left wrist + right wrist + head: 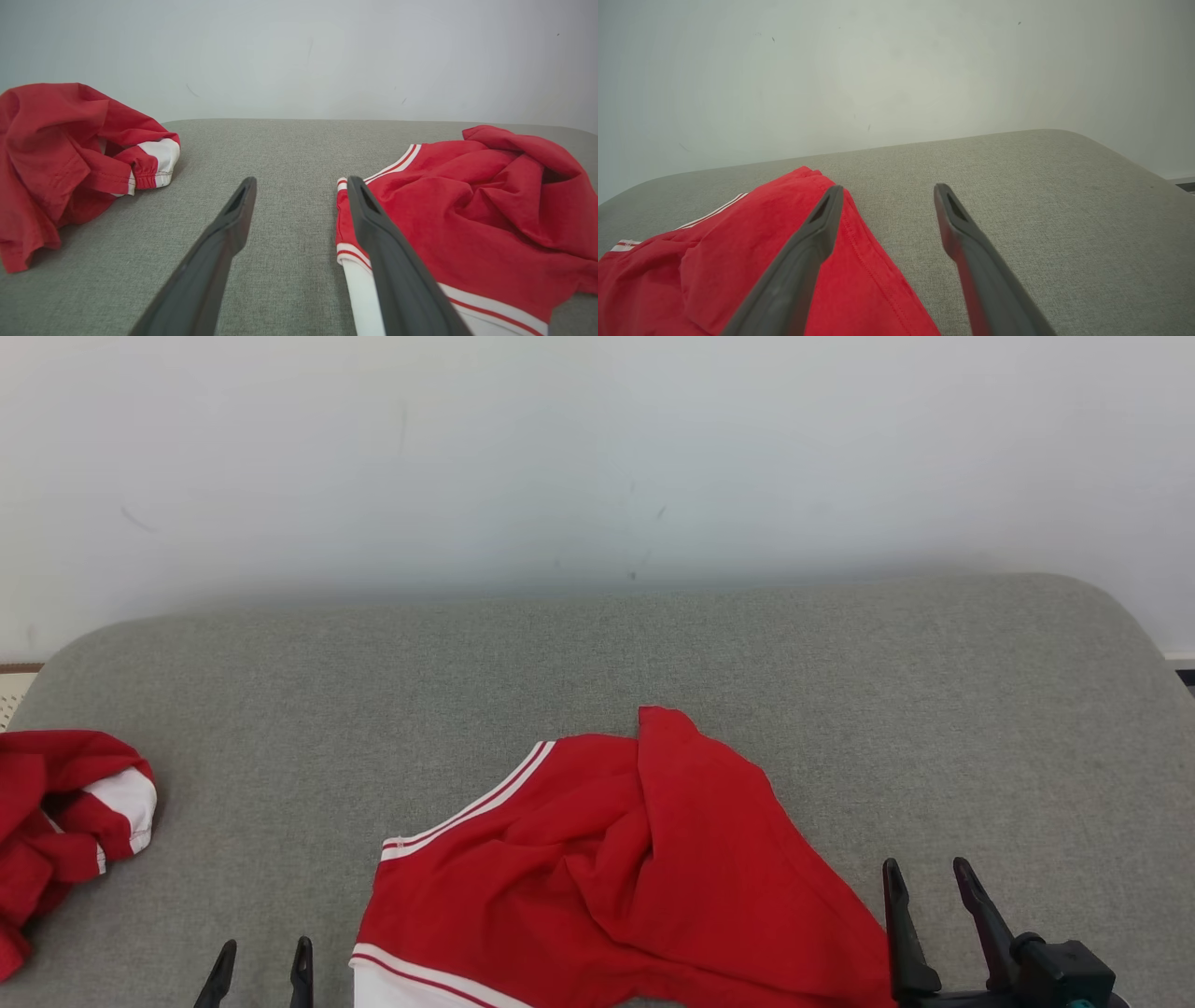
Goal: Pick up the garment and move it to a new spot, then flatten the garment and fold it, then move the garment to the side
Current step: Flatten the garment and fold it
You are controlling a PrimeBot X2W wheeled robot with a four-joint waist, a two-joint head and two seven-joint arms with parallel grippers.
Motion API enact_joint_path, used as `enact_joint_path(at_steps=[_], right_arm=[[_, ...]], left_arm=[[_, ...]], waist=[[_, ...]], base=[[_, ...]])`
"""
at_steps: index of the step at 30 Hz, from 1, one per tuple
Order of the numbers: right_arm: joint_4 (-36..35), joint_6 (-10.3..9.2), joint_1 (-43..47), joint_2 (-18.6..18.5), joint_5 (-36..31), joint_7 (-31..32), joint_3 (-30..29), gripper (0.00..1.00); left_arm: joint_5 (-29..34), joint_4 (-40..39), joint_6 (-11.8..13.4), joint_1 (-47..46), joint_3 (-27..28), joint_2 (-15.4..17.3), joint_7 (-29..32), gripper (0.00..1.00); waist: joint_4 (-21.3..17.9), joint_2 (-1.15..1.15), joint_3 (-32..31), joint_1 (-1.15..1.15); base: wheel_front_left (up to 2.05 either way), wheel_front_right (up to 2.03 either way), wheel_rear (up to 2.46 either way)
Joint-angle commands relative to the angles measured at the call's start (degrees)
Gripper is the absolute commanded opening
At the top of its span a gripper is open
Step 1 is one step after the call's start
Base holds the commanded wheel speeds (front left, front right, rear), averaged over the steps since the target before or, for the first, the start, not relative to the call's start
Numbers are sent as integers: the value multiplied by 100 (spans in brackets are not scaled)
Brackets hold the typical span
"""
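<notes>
A crumpled red garment (616, 868) with white stripes lies near the front middle of the grey cushioned surface (597, 653); the left wrist view has the garment (467, 224) at the right, and in the right wrist view the garment (728, 261) lies at the lower left. My left gripper (261, 957) is open just left of its striped hem, holding nothing. My right gripper (929, 882) is open just right of the garment's right edge, also holding nothing. In the right wrist view its left finger (817, 233) hangs over the red cloth.
A second red and white garment (65, 821) lies bunched at the surface's far left edge, also in the left wrist view (70, 158). A pale wall (597, 457) rises behind the surface. Bare grey fabric stretches behind and to the right of the middle garment.
</notes>
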Motion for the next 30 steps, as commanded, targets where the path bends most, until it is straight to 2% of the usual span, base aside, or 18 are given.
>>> enact_joint_path(at_steps=[1, 24, 30], right_arm=[[16, 3, 52, -3, -14, -5, -3, 100], [30, 3, 31, 12, -34, 13, -26, 100], [107, 3, -43, -66, 61, 100, 28, 100]], left_arm=[[-31, -23, 12, 74, -2, 38, -23, 100], [-84, -11, 16, 64, -3, 70, -23, 100], [-105, 69, -212, 471, -286, 23, -24, 100]], waist=[[-1, 0, -2, 0], [11, 0, -16, 0], [-50, 0, -71, 0]], base=[[0, 0, 0], [0, 0, 0], [0, 0, 0]])
